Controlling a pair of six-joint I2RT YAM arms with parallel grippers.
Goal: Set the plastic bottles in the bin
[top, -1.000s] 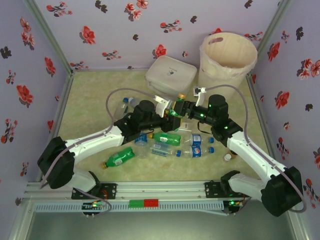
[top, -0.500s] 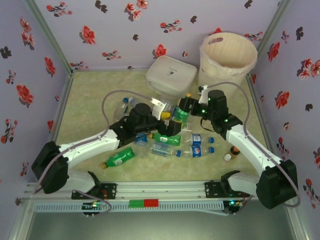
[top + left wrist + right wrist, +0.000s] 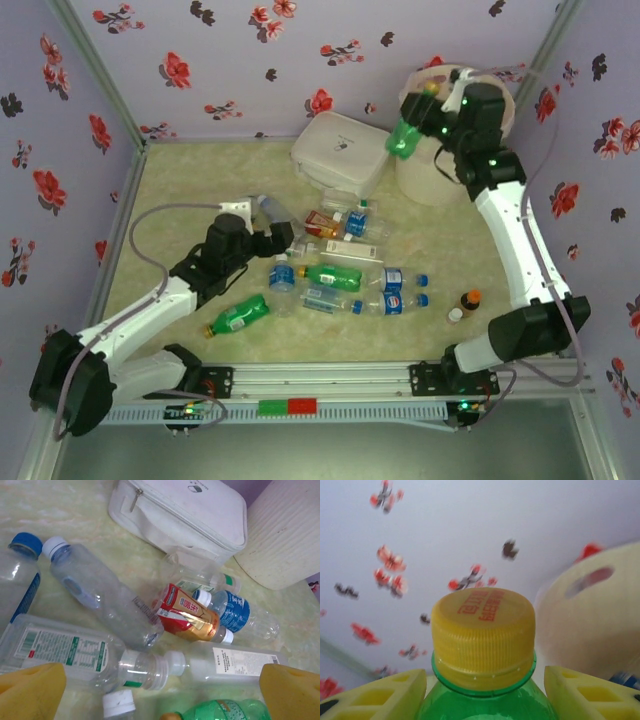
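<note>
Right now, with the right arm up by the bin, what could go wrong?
The green bottle in the right gripper hangs at the bin rim, so releasing now may drop it outside. The open left gripper hovers over crowded bottles; closing may nudge neighbours.

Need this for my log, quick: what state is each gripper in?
Left gripper: open, empty.
Right gripper: shut on the green bottle.

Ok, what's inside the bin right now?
Little inside the bin shows: the right arm covers most of its opening. The right end effector holds a green bottle by its rim.
</note>
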